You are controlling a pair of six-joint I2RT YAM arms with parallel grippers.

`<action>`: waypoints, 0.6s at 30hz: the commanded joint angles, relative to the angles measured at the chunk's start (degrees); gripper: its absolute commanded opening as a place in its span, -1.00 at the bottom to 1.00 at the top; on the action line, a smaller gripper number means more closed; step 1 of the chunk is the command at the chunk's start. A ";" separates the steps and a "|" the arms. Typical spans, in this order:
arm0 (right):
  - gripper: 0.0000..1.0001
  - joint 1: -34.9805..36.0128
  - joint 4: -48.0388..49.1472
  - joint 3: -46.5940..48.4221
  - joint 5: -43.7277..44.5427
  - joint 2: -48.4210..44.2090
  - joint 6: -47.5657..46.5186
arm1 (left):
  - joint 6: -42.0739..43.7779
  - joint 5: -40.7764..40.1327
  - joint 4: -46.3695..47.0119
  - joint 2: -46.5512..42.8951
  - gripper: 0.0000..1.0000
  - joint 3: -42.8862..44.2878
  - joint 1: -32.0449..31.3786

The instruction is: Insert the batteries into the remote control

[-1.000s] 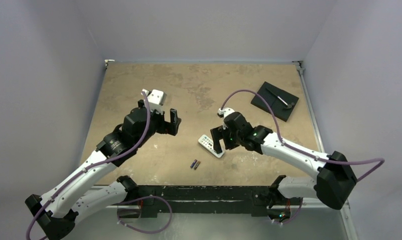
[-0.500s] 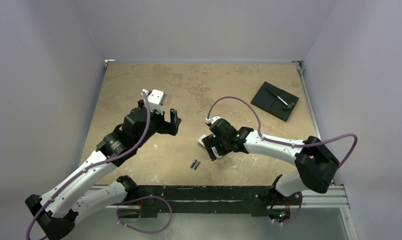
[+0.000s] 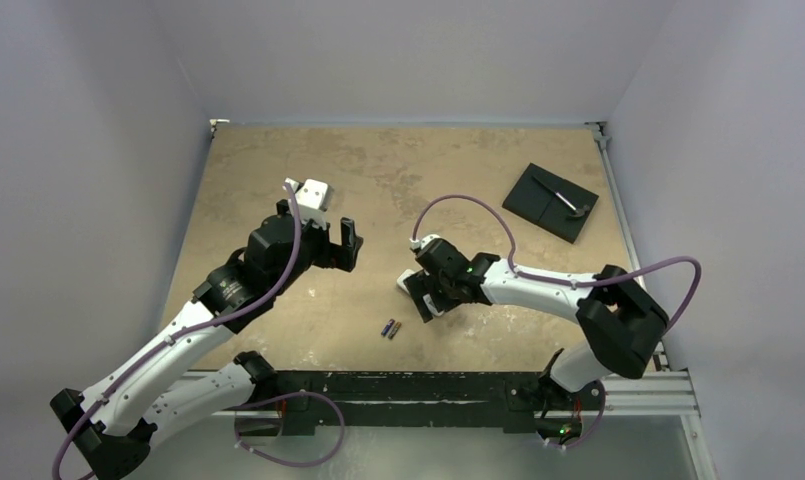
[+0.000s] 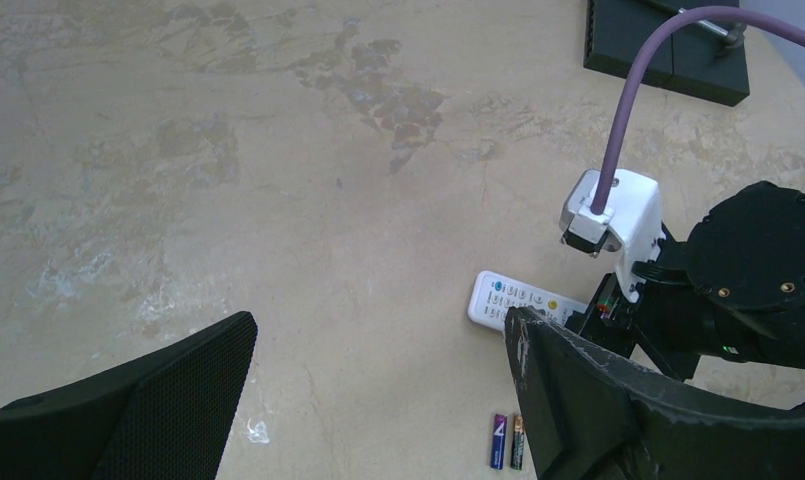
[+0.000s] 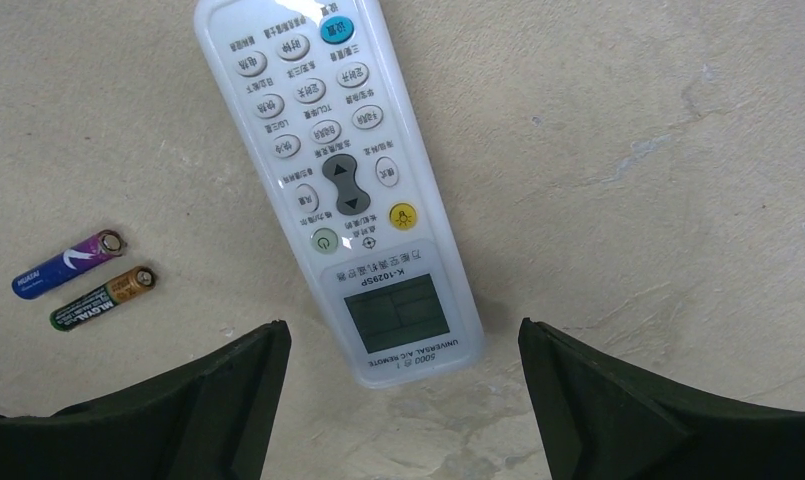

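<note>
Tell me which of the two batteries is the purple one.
The purple battery, upper of the pair in the right wrist view, with a white stripe. The other battery beside it is black and gold with green lettering.

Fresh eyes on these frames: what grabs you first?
The white remote control lies button face up near the middle of the table, framed by the open right gripper poised over it. Next come the batteries, two loose cells side by side just beside it, not yet loaded. The left gripper hangs open off to the side.
</note>
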 commanded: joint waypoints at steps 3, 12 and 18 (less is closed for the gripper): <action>0.86 0.63 1.69 2.44 0.12 1.63 -1.12 | -0.61 0.30 0.46 0.06 0.90 0.40 0.43; 0.78 1.06 2.24 3.58 -0.93 3.60 -2.51 | -0.61 0.05 0.31 0.59 0.90 0.35 0.41; 0.70 1.72 2.59 3.19 -2.06 3.75 -3.32 | -0.61 0.04 0.19 1.19 0.90 0.44 0.44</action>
